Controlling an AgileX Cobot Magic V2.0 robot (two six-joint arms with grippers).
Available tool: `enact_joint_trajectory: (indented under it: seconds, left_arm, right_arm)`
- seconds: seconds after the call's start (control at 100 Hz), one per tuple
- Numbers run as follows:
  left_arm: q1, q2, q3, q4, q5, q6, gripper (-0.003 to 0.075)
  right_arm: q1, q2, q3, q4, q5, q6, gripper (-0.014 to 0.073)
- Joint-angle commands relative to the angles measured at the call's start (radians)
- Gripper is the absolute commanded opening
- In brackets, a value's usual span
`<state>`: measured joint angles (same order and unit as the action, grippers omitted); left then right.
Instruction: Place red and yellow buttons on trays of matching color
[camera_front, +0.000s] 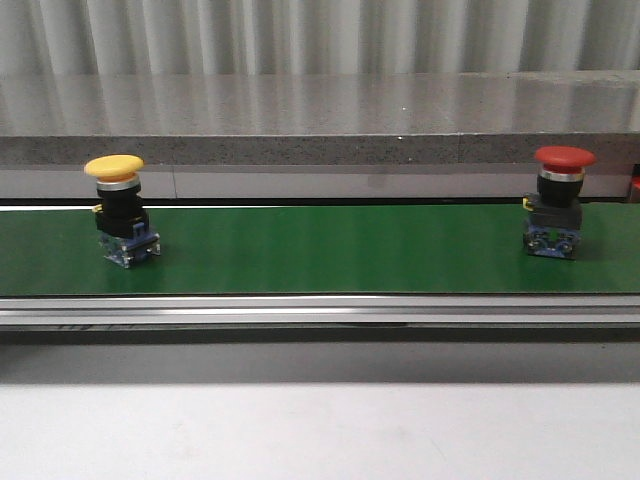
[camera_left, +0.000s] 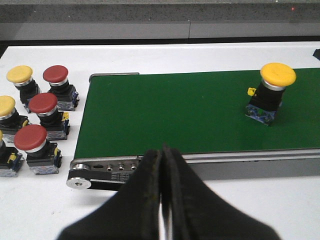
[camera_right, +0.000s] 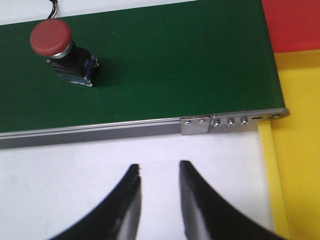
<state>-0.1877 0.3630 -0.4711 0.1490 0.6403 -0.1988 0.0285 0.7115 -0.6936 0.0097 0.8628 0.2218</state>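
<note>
Buttons: two stand upright on the green belt (camera_front: 320, 250), well apart. Yellow button (camera_front: 120, 208) sits toward the left end, red button (camera_front: 556, 205) toward the right end. Neither is gripped.

Left gripper (camera_left: 163, 155) hangs over the white table just in front of the belt's left end, fingers pressed together, empty. Right gripper (camera_right: 159, 172) hangs in front of the belt's right end, fingers spread with a gap between them, empty.

Step in hand, as I judge it: waiting or approach, no pick begun. The next move probably calls for the right gripper to reach over the belt edge, straddle the red button's black body below the cap, and close.

Trays: red tray (camera_right: 292, 22) and yellow tray (camera_right: 300, 150) lie beside the belt's right end. What shows of both is bare.

Spare buttons (camera_left: 37, 117), red and yellow, cluster on the table off the belt's left end.
</note>
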Motion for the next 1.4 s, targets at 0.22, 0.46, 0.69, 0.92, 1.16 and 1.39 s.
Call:
enact_joint_trajectory:
  seconds: [0.22, 0.46, 0.69, 0.92, 1.16, 1.39]
  left_arm:
    - [-0.008, 0.008, -0.026, 0.010, -0.076, 0.000, -0.0020]
    - [-0.008, 0.008, -0.026, 0.012, -0.076, 0.000, -0.0020]
    - [-0.008, 0.008, -0.026, 0.012, -0.076, 0.000, -0.0020]
    - [-0.008, 0.008, -0.026, 0.012, -0.076, 0.000, -0.0020]
    - [-0.008, 0.008, -0.026, 0.012, -0.076, 0.000, -0.0020]
    - [-0.008, 0.008, -0.026, 0.012, -0.076, 0.000, -0.0020]
  right_arm:
    - [0.002, 0.015, -0.037, 0.001, -0.057, -0.003, 0.0624]
    - [0.002, 0.202, -0.102, 0.118, -0.040, -0.173, 0.0624]
    - [0.002, 0.396, -0.182, 0.126, -0.091, -0.206, 0.0624]
    - [0.002, 0.546, -0.247, 0.118, -0.185, -0.222, 0.0624]
    - [-0.002, 0.684, -0.314, 0.024, -0.264, -0.222, 0.0587]
    - [-0.035, 0.757, -0.365, 0.018, -0.258, -0.222, 0.0305]
